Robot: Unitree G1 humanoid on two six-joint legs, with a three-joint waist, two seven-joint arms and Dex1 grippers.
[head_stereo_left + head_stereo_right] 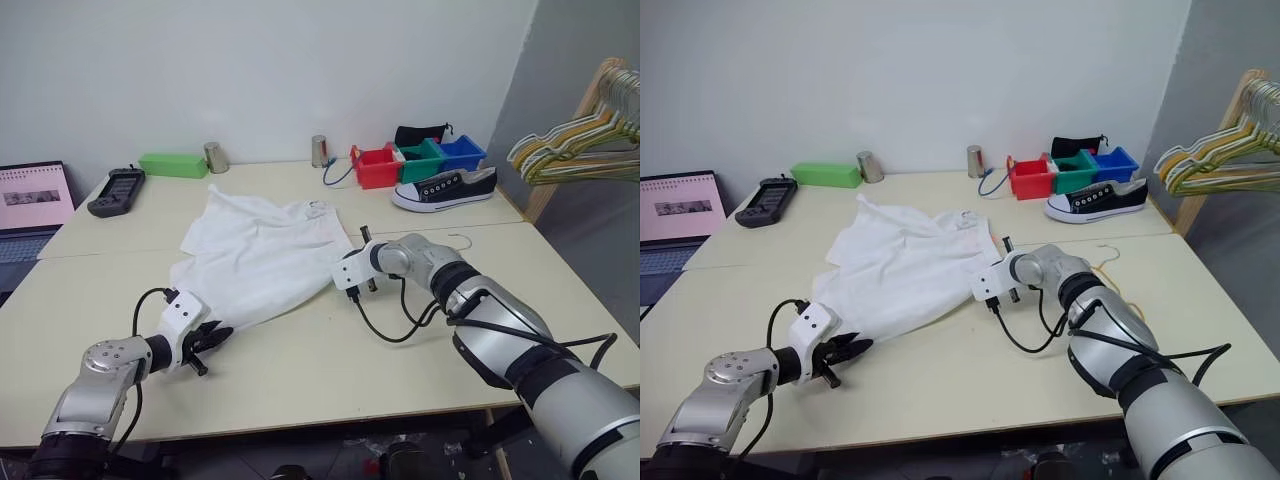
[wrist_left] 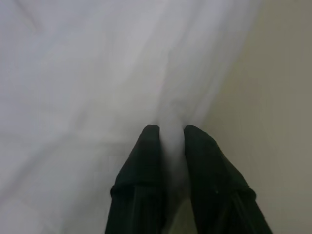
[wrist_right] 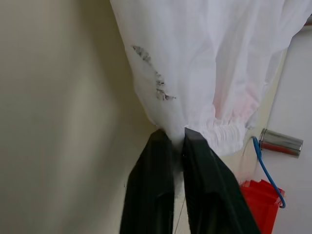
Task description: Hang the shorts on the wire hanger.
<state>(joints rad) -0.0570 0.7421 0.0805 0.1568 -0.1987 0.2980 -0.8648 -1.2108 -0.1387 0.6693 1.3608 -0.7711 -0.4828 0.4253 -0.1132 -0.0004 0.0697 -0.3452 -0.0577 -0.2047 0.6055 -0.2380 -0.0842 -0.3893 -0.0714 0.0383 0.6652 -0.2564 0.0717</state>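
The shorts (image 1: 262,258) lie spread flat on the pale desk (image 1: 300,375), stretched between the two hands. The left hand (image 2: 170,134) has its two black fingers pressed together on a fold at the near corner of the cloth, and the wrist view shows white fabric bunched in the narrow gap between them. The right hand (image 3: 171,134) pinches the opposite edge, right beside the gathered elastic waistband (image 3: 224,132), its fingers likewise squeezed onto a thin pleat of cloth.

The wire hanger (image 1: 458,243) lies on the desk just beyond and outward of the right hand's wrist; only its pale hook and a sliver of yellow-orange wire peek out past the arm. A separate bunch of hangers (image 1: 580,140) sits on a wooden rack well out past the right arm.

With both pinches set, the step in hand looks like lifting the garment clear of the desk. To do it well, the two hands should rise together and evenly, keeping the cloth gently taut between them so neither pleat slips out. The right grip holds less fabric and seems the likelier to give way, so a slow start is wise. The lift also needs to clear the hanger without dragging it.

As for writing, a small dark mark (image 3: 155,80) is printed on the shorts just ahead of the right hand's fingers, but it is too broken to read. The laptop (image 1: 30,215) at the desk's far left shows a page whose text is not legible.
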